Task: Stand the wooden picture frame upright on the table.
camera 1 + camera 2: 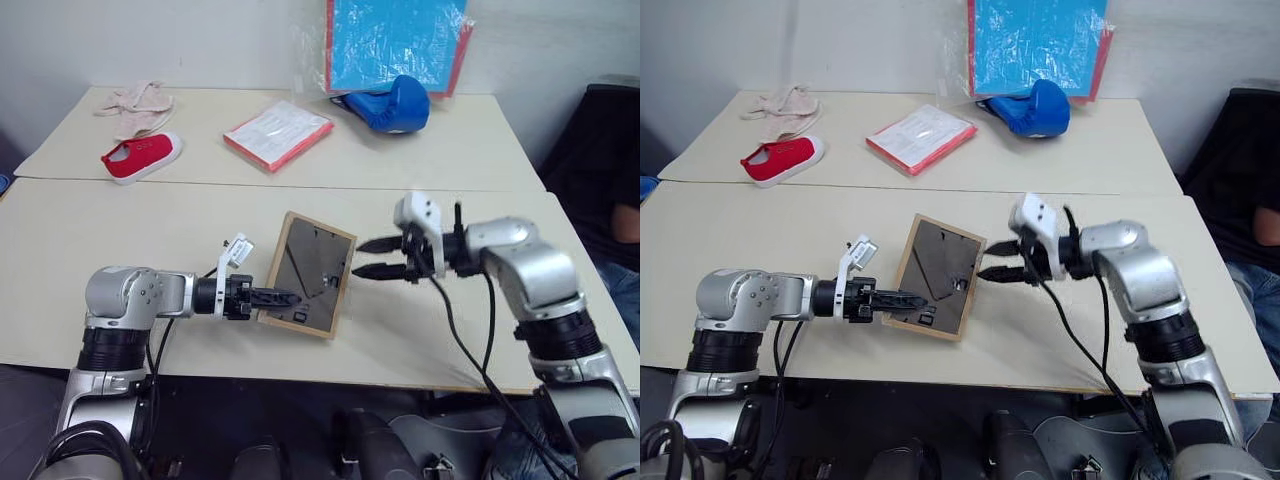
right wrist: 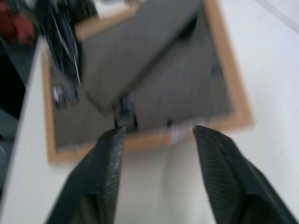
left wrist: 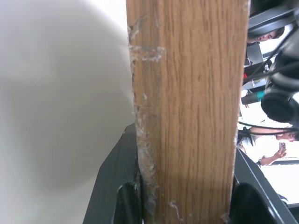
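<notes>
The wooden picture frame is tilted up off the table, its dark grey back panel and prop leg facing me. My left gripper is shut on the frame's lower left edge. In the left wrist view the light-wood edge runs between the two black fingers. My right gripper hovers open just right of the frame's right edge, level with its upper half and touching nothing. The right wrist view shows the back panel beyond the spread fingers.
On the rear table lie a red shoe, a pink cloth, a flat white packet edged in red and a blue boxing glove. A blue sheet with red border leans on the wall. A person sits at the right.
</notes>
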Robot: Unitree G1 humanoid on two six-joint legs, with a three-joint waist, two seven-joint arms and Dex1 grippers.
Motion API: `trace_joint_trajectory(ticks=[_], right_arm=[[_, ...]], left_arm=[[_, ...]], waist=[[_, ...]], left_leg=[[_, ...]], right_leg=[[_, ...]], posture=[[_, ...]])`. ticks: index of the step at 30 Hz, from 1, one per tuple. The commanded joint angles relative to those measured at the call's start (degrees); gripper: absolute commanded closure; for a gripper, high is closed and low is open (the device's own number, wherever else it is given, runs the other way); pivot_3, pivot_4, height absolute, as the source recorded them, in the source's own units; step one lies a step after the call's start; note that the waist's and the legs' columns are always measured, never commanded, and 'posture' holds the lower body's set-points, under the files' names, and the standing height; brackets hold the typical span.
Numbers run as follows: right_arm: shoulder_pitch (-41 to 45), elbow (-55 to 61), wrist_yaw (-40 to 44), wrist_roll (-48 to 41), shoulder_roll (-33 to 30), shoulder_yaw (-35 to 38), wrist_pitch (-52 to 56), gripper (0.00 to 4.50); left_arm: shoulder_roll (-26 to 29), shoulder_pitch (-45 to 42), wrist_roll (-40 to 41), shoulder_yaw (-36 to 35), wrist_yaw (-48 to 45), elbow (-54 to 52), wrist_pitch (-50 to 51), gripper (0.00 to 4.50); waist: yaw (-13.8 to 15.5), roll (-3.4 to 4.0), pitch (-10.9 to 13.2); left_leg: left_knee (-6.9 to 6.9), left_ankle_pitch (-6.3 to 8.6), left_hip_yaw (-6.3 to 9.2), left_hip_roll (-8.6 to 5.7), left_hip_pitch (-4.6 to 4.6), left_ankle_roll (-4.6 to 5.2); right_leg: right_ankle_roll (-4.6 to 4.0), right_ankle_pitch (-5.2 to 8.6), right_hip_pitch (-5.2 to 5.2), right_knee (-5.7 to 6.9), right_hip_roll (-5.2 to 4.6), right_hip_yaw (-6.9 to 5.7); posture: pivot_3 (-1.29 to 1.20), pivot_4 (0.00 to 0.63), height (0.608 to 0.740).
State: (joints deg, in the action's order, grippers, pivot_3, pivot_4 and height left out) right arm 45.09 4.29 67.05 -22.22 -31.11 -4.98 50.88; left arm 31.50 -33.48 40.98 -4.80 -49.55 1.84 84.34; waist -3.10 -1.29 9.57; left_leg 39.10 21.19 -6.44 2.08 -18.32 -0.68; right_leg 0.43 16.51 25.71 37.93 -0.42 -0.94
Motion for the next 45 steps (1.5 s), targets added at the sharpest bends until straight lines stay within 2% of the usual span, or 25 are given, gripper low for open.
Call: trace_joint_trajectory(ticks=[1, 3, 8, 11, 20, 26, 28, 31, 34, 37, 38, 41, 44, 45], right_arm=[[4.14, 0.42, -3.57, -6.87, 3.76, 2.90, 9.12, 0.63], [5.29, -0.53, -5.31, -6.58, 5.13, 1.50, 9.34, 0.01], [5.40, -1.32, -7.74, -6.25, 6.74, -1.54, 8.30, 0.01], [5.51, -0.48, -7.90, -7.71, 7.16, -1.74, 8.71, 0.01], [2.80, 9.36, -3.03, -16.34, 3.31, -0.24, 10.19, 0.01], [-0.34, 8.16, -5.84, -7.12, -4.92, -1.02, -1.12, 0.01], [-3.04, 5.89, -5.27, 0.41, -9.40, -1.48, -14.05, 0.01], [-6.15, 2.77, -4.63, 8.01, -12.47, -2.09, -31.27, 0.01], [-7.59, -8.81, -16.24, 25.76, -12.44, -4.70, -72.46, 0.01], [-4.26, -19.74, -29.01, 40.64, -11.32, -6.84, -102.68, 0.01], [-2.80, -22.37, -34.33, 46.19, -10.61, -6.72, -109.67, 0.01], [1.50, -27.62, -49.76, 61.12, -7.65, -6.82, -117.44, 0.01], [4.41, -31.41, -62.79, 70.41, -5.09, -7.60, -118.35, 0.01], [6.27, -33.05, -67.39, 73.93, -3.89, -8.80, -116.23, 0.18]], left_arm=[[0.08, -1.56, 1.68, -0.65, -0.12, -3.44, -2.61, 3.21], [-0.61, -2.72, 0.93, -0.96, 1.18, -2.56, -3.77, 3.21], [-1.53, -5.23, 3.51, -4.63, 1.78, -0.86, -3.37, 3.21], [-0.18, -4.59, 4.87, -5.05, 0.09, -3.15, -3.75, 3.21], [0.88, -4.31, 5.41, -4.24, 0.45, -2.21, -4.72, 3.21], [2.22, -5.43, 6.20, -3.57, -1.01, -0.56, -4.80, 3.21], [2.68, -5.61, 6.50, -3.21, -1.42, -0.50, -4.66, 3.21], [3.20, -5.68, 6.71, -2.89, -1.99, -0.45, -4.48, 3.21], [3.56, -6.24, 7.71, -2.74, -2.81, -0.72, -3.31, 3.21], [3.55, -6.92, 8.29, -2.67, -2.94, -0.68, -2.73, 3.21], [3.53, -7.05, 8.42, -2.62, -2.83, -0.69, -2.62, 3.21], [3.67, -7.33, 9.06, -2.48, -3.08, -0.84, -2.04, 3.21], [3.82, -7.76, 9.88, -2.78, -3.18, -0.69, -1.18, 3.21], [3.96, -7.83, 10.03, -2.69, -3.26, -0.65, -1.02, 3.21]], waist=[[0.00, 0.00, 0.00], [0.11, 0.00, 0.00], [0.34, -0.01, 0.00], [0.19, -0.02, -0.01], [0.13, -0.02, 0.00], [0.21, -0.08, 0.04], [0.32, -0.11, 0.06], [0.51, -0.16, 0.09], [0.14, -0.23, 0.13], [-0.19, -0.26, 0.18], [-0.27, -0.26, 0.21], [-0.46, -0.27, 0.25], [-0.39, -0.27, 0.25], [-0.27, -0.27, 0.25]], left_leg=[[-0.01, -0.01, 0.02, 0.00, 0.00, -0.01], [-0.02, -0.01, 0.05, 0.00, -0.03, -0.02], [-0.02, 0.00, 0.14, -0.05, -0.28, 0.05], [0.05, -0.11, 0.13, -0.16, -0.98, 0.11], [0.01, -0.16, 0.21, -0.16, -0.98, 0.06], [0.00, -0.16, 0.23, -0.18, -0.99, 0.07], [-0.01, -0.16, 0.22, -0.19, -0.99, 0.07], [-0.05, -0.16, 0.23, -0.21, -1.00, 0.07], [-0.06, -0.17, 0.18, -0.22, -0.98, 0.06], [-0.06, -0.21, 0.15, -0.23, -0.95, 0.01], [-0.06, -0.22, 0.12, -0.22, -0.94, -0.01], [-0.05, -0.26, 0.04, -0.20, -0.90, -0.08], [-0.03, -0.30, 0.03, -0.18, -0.88, -0.12], [-0.03, -0.30, 0.04, -0.18, -0.89, -0.11]], right_leg=[[0.00, 0.00, 0.00, -0.01, 0.00, -0.01], [-0.02, 0.01, 0.02, -0.02, -0.02, -0.04], [-0.01, 0.01, 0.15, -0.14, -0.07, -0.13], [0.04, -0.02, 0.88, 0.00, -0.16, -0.13], [0.04, -0.02, 0.87, 0.01, -0.16, -0.17], [0.04, -0.02, 0.87, -0.05, -0.16, -0.18], [0.04, -0.02, 0.87, -0.05, -0.16, -0.17], [0.04, -0.02, 0.86, -0.11, -0.14, -0.17], [0.06, -0.03, 0.86, -0.11, -0.12, -0.13], [0.08, -0.04, 0.87, -0.08, -0.10, -0.09], [0.08, -0.04, 0.87, -0.06, -0.09, -0.06], [0.07, -0.04, 0.91, 0.03, -0.06, 0.01], [0.04, -0.03, 0.92, 0.09, -0.05, 0.03], [0.04, -0.02, 0.92, 0.09, -0.06, 0.03]], posture=[[0.00, 0.150, 0.740], [0.00, 0.150, 0.740], [0.00, 0.150, 0.740], [0.00, 0.150, 0.740], [0.00, 0.150, 0.740], [0.00, 0.150, 0.740], [0.00, 0.150, 0.740], [0.00, 0.150, 0.740], [0.00, 0.150, 0.740], [0.00, 0.150, 0.740], [0.00, 0.150, 0.740], [0.00, 0.150, 0.740], [0.00, 0.150, 0.740], [0.00, 0.150, 0.740]])
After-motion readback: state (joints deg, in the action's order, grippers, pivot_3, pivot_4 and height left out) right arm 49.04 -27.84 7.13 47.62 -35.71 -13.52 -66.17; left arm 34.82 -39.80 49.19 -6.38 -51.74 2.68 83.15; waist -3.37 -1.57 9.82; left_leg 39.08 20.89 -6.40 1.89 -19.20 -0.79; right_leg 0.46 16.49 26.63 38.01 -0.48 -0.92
